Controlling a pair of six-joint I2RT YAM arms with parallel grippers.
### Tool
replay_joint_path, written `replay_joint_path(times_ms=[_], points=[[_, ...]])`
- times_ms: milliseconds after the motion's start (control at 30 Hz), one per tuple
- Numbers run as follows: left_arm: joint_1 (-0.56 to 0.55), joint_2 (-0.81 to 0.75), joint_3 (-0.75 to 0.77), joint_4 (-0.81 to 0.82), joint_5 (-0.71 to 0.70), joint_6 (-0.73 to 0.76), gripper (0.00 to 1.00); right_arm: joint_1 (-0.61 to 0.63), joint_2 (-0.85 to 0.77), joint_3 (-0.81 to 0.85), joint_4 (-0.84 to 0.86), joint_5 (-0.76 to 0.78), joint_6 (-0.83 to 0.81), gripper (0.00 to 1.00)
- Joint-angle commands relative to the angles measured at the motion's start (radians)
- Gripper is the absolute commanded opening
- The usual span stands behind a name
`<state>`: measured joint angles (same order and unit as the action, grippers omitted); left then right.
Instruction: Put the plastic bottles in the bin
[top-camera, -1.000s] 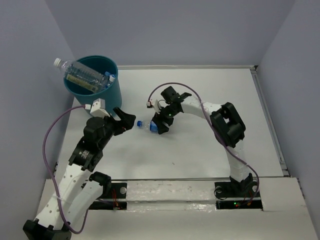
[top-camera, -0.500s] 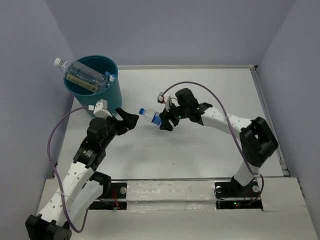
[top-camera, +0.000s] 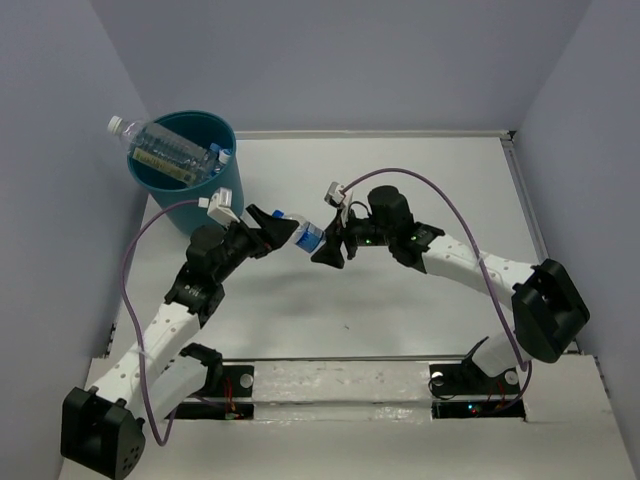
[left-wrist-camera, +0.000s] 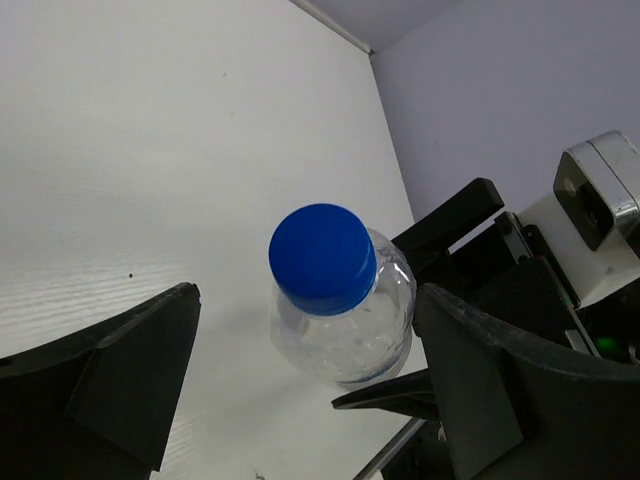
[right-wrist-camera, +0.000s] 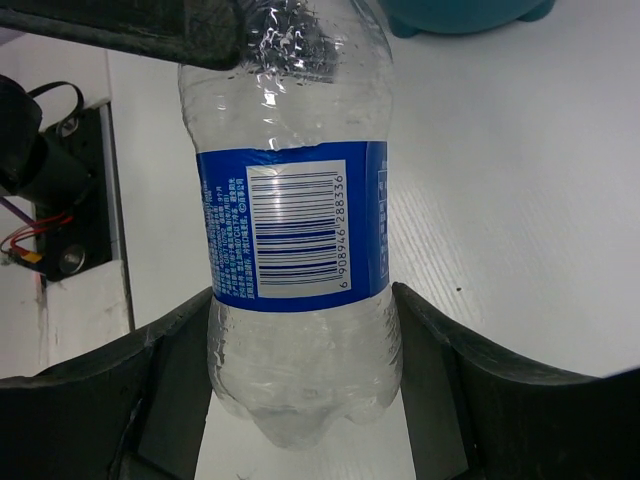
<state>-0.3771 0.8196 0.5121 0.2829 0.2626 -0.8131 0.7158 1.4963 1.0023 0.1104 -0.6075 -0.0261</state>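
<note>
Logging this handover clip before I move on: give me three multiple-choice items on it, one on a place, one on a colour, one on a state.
1. Where does the bin stand?
A. at the far left of the table
B. at the near right
C. between the arm bases

2. What colour is the cap of the held bottle?
A. white
B. blue
C. red

3. How is that bottle held?
A. the right gripper is shut on its body and the left gripper is open either side of the cap
B. the left gripper alone clamps it
C. it lies free on the table

Answers:
1 A, the top view shows the teal bin in the far left corner.
2 B, the left wrist view looks straight at a blue cap.
3 A, the right wrist view shows both fingers against the body, while the left wrist view shows gaps beside the cap.
</note>
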Motion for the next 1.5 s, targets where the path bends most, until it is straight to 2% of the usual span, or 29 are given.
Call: replay_joint_path(times_ms=[0, 200, 233, 400, 433, 500, 533, 600, 633, 767, 900, 1000, 1100, 1233, 1267, 1367, 1467], points=[[-0.005, 0.016, -0.017, 0.125, 0.052, -0.006, 0.98, 0.016, -0.013, -0.004, 0.101, -0.044, 0.052, 0.4], [-0.006, 0.026, -0.021, 0.13, 0.023, 0.018, 0.81, 0.025, 0.001, -0.01, 0.114, -0.064, 0.061, 0.4], [-0.005, 0.024, -0.023, 0.13, 0.012, 0.023, 0.73, 0.025, 0.002, -0.011, 0.114, -0.055, 0.061, 0.4], [-0.006, 0.018, -0.004, 0.108, -0.029, 0.064, 0.49, 0.025, 0.002, -0.024, 0.115, -0.046, 0.06, 0.4], [-0.008, 0.019, 0.0, 0.105, -0.033, 0.075, 0.37, 0.025, 0.004, -0.028, 0.117, -0.046, 0.061, 0.4], [-0.009, 0.018, 0.012, 0.096, -0.045, 0.087, 0.28, 0.025, 0.002, -0.031, 0.124, -0.044, 0.061, 0.42], [-0.009, 0.018, 0.025, 0.09, -0.052, 0.098, 0.21, 0.025, 0.001, -0.036, 0.126, -0.038, 0.064, 0.46], [-0.011, 0.016, 0.043, 0.066, -0.08, 0.112, 0.15, 0.025, -0.007, -0.042, 0.132, -0.029, 0.068, 0.5], [-0.013, 0.018, 0.064, 0.055, -0.092, 0.12, 0.08, 0.025, -0.016, -0.045, 0.133, -0.012, 0.071, 0.55], [-0.013, 0.03, 0.12, 0.018, -0.134, 0.15, 0.04, 0.025, -0.053, -0.071, 0.159, 0.018, 0.081, 0.65], [-0.013, 0.052, 0.193, -0.028, -0.16, 0.183, 0.04, 0.025, -0.108, -0.12, 0.189, 0.083, 0.104, 0.86], [-0.013, 0.059, 0.278, -0.085, -0.203, 0.21, 0.04, 0.025, -0.183, -0.148, 0.195, 0.132, 0.112, 0.95], [-0.011, 0.087, 0.402, -0.143, -0.264, 0.28, 0.04, 0.025, -0.298, -0.224, 0.227, 0.188, 0.127, 0.97], [-0.009, 0.162, 0.662, -0.218, -0.409, 0.403, 0.04, 0.025, -0.411, -0.287, 0.252, 0.239, 0.146, 0.99], [-0.008, 0.18, 0.702, -0.24, -0.5, 0.428, 0.04, 0.025, -0.424, -0.295, 0.259, 0.248, 0.144, 0.99], [0.004, 0.266, 0.825, -0.251, -0.639, 0.5, 0.04, 0.025, -0.446, -0.314, 0.271, 0.279, 0.149, 0.99], [0.058, 0.352, 0.9, -0.241, -0.714, 0.545, 0.04, 0.025, -0.453, -0.321, 0.284, 0.299, 0.147, 0.99]])
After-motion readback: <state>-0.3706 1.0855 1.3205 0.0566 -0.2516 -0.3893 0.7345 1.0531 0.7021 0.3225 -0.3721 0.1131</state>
